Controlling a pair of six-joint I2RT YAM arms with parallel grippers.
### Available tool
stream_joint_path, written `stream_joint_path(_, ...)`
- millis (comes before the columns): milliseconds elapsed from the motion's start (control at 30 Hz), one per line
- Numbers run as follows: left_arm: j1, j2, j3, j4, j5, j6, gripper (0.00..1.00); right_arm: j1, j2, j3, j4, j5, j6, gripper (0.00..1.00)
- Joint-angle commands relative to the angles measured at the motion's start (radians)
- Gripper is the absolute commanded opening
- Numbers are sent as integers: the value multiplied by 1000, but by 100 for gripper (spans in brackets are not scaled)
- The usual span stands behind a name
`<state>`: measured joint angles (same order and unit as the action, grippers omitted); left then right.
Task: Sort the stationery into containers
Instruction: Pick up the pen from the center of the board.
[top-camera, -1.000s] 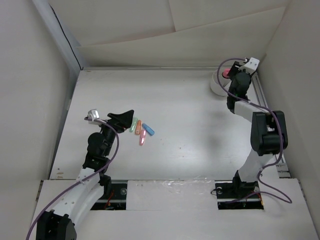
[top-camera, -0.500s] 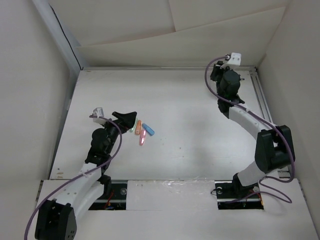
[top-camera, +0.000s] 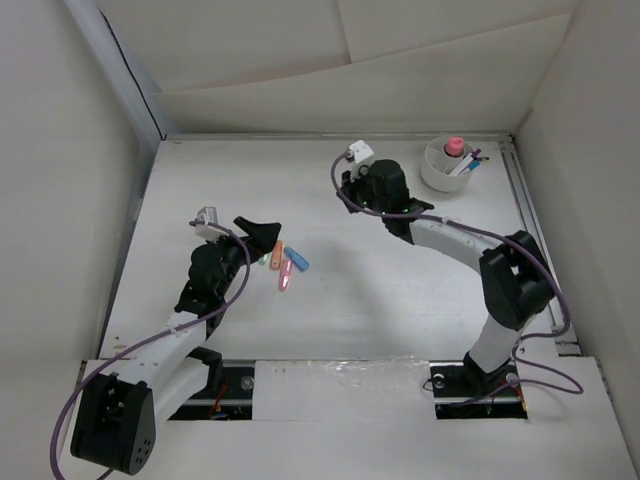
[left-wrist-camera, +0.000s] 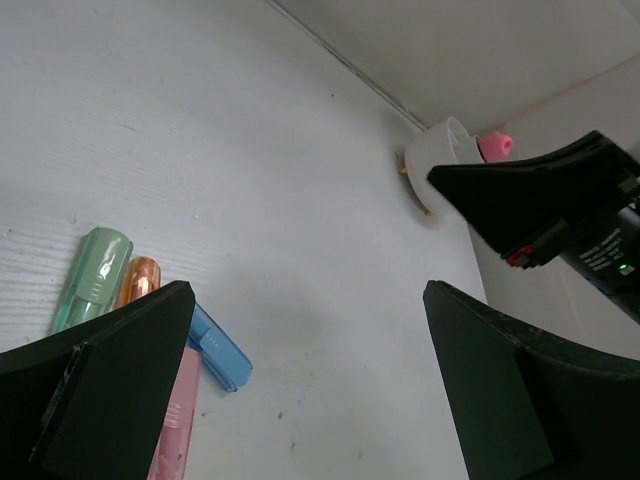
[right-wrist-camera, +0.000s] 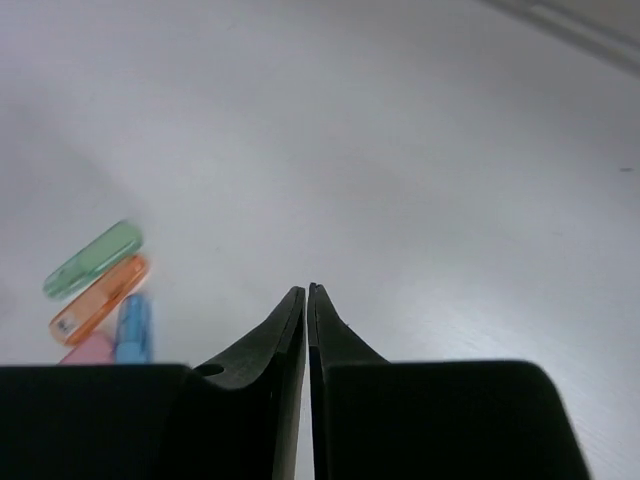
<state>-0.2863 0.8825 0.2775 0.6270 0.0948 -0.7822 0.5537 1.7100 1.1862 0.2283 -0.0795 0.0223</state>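
Four highlighters lie together left of centre: green (top-camera: 263, 259), orange (top-camera: 276, 254), blue (top-camera: 297, 261) and pink (top-camera: 285, 276). My left gripper (top-camera: 258, 235) hovers just beside and over them, open and empty; in its wrist view the green (left-wrist-camera: 92, 278), orange (left-wrist-camera: 138, 282), blue (left-wrist-camera: 220, 350) and pink (left-wrist-camera: 175, 430) ones lie by the left finger (left-wrist-camera: 100, 380). My right gripper (top-camera: 348, 188) is shut on nothing, above the table's middle and facing the highlighters (right-wrist-camera: 98, 300). The white container (top-camera: 432, 172) at the back right holds a pink-capped bottle (top-camera: 455, 146) and pens (top-camera: 468, 166).
A raised rail (top-camera: 520, 200) runs along the table's right edge and walls close the back and both sides. The right arm (left-wrist-camera: 560, 200) shows as a dark mass in the left wrist view, in front of the container (left-wrist-camera: 440, 165).
The right arm swung away from the container at the back right to the table's middle and its jaws closed. The container and bottle now show uncovered. The left arm edged slightly forward.
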Motion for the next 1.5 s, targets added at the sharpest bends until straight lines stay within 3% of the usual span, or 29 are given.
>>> stream_joint_path(0,-1,-5,52,31,34,37,100,64,54,78,-73,-143,-25,11)
stream_joint_path(167,-1,-5,72,-24,8,47,100,130,152,153,-150,-169,-45,28)
stream_joint_path(300,-1,-5,106,-107,-39,47,100,157,220,191,-170,-203,-55,47)
stream_joint_path(433,-1,-51,106,-150,-92,38,100,190,256,220,-205,-203,-55,58)
stream_joint_path(1000,-1,-307,60,-197,-167,11,100,265,433,433,-398,-59,-94,58)
stream_joint_path(1467,-1,-378,51,-220,-135,1,100,305,520,536,-514,4,-104,52)
